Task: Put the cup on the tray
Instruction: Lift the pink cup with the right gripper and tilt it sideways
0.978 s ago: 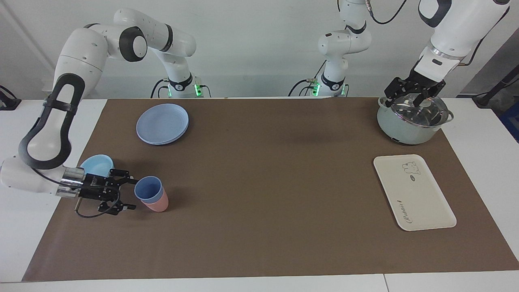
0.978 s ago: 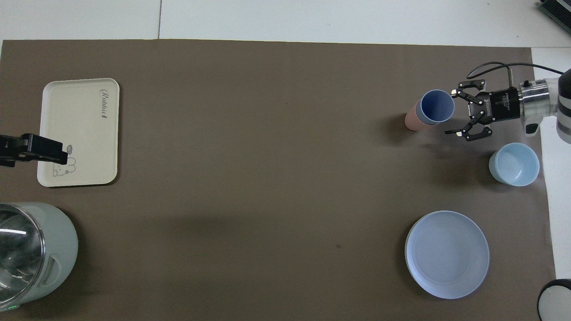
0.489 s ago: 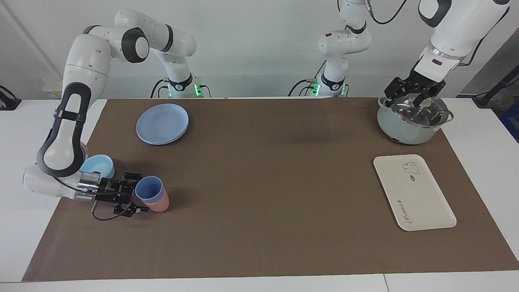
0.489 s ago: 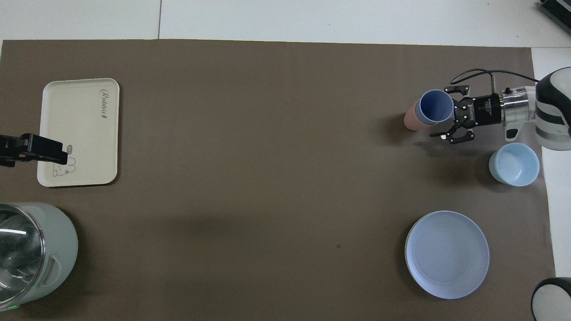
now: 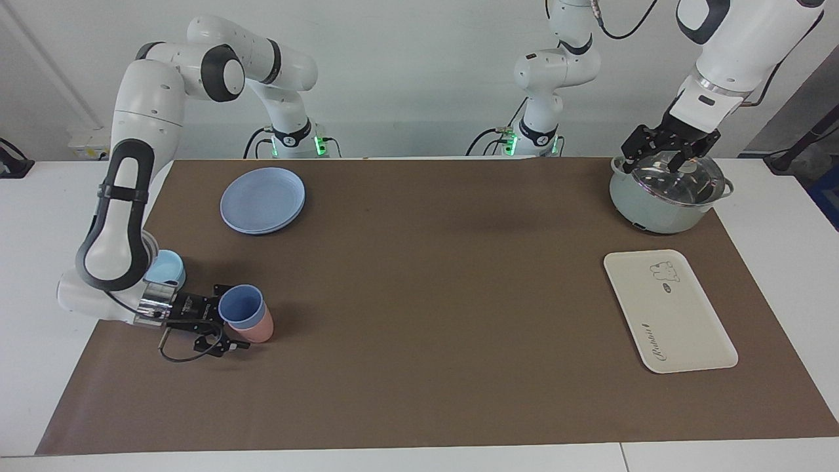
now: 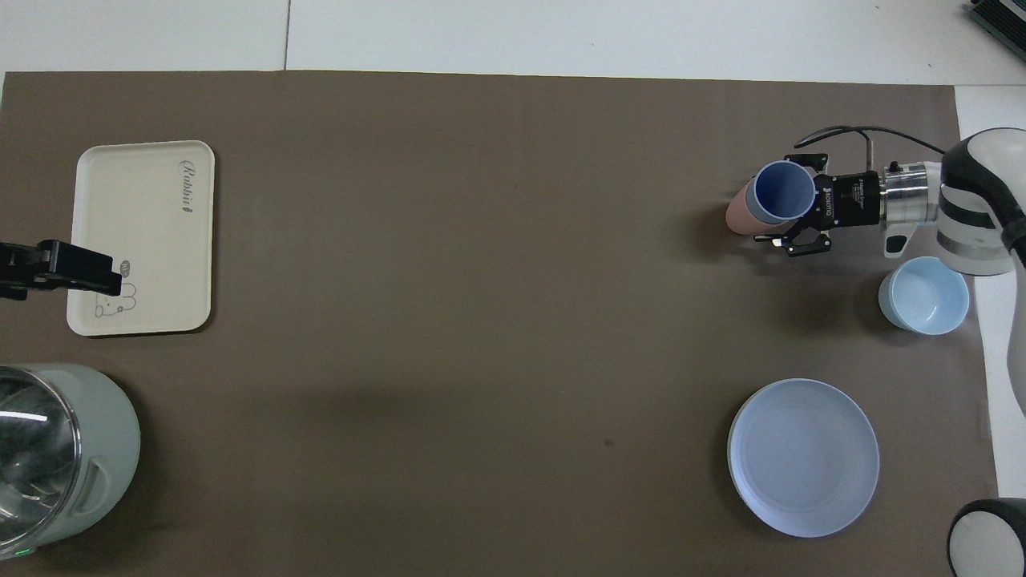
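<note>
The periwinkle-blue cup (image 5: 239,305) stands nested inside a pink tumbler (image 5: 259,332) near the right arm's end of the table; it also shows in the overhead view (image 6: 781,192). My right gripper (image 5: 233,316) lies low and level, open, one finger on each side of the stacked cups (image 6: 784,199). The cream tray (image 5: 668,314) with the bear drawing lies bare toward the left arm's end (image 6: 144,232). My left gripper (image 5: 667,157) waits, open, high above the tray.
A pale-green pot (image 5: 659,211) with a glass lid (image 6: 104,433) stands nearer to the robots than the tray. A light-blue bowl (image 5: 167,267) sits beside the right arm's wrist (image 6: 923,295). A round blue plate (image 5: 262,198) lies nearer to the robots (image 6: 803,457).
My right gripper has slid toward the stacked cups until its fingers straddle them, and the right arm's elbow has swung in. The cups and the left arm have not moved.
</note>
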Robot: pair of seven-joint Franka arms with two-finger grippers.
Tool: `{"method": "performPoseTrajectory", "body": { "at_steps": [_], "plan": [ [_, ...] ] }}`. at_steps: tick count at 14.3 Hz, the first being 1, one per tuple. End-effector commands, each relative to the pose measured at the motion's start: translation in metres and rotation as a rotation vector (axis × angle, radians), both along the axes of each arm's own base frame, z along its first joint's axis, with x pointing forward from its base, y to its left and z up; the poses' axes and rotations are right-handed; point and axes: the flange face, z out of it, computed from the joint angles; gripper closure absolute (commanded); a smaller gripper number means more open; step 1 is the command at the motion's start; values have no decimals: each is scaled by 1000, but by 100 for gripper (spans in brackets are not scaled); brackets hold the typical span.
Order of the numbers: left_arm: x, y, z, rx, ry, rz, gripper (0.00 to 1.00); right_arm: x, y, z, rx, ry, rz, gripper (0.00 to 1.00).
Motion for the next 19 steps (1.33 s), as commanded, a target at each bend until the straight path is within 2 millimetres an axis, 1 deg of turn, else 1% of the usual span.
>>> {"method": "performPoseTrajectory", "body": {
  "at_steps": [1, 2, 3, 4, 5, 6, 7, 8, 9, 10, 11, 12, 13, 16, 17, 19],
  "plan": [
    [-8, 2, 3, -9, 4, -7, 0, -1, 5, 6, 37, -24, -29, 0],
    [-8, 2, 3, -9, 4, -7, 0, -1, 5, 6, 38, -23, -27, 1],
    [-8, 2, 3, -9, 4, -7, 0, -1, 7, 7, 42, -27, -21, 8],
    [-8, 2, 3, -9, 4, -7, 0, -1, 9, 10, 41, -31, -18, 9],
    [-8, 2, 3, -9, 4, -8, 0, 0, 15, 10, 41, -32, -8, 10],
    [-8, 2, 3, -9, 4, -7, 0, 1, 16, 10, 41, -33, -8, 11],
    [-8, 1, 3, -9, 4, -10, 0, 1, 17, 11, 40, -36, -6, 20],
    [-8, 2, 3, -9, 4, -8, 0, 2, 19, 15, 39, -36, -6, 79],
    [-8, 2, 3, -9, 4, -7, 0, 4, 23, 20, 33, -36, -11, 100],
    [-8, 2, 3, -9, 4, -7, 0, 7, 31, 27, 20, -43, -7, 100],
    [-8, 1, 3, -9, 4, -8, 0, 8, 31, 31, 15, -48, -13, 100],
    [-8, 2, 3, -9, 4, -8, 0, 8, 32, 40, 14, -45, -18, 100],
    [-8, 2, 3, -9, 4, -7, 0, 8, 38, 49, 12, -32, -24, 100],
    [-8, 1, 3, -9, 4, -8, 0, 6, 79, 91, -25, -11, -41, 100],
    [-8, 2, 3, -9, 4, -7, 0, 6, 98, 106, -56, -27, -40, 100],
    [-8, 2, 3, -9, 4, -8, 0, 4, 144, 131, -114, -39, -79, 100]
  ]
}}
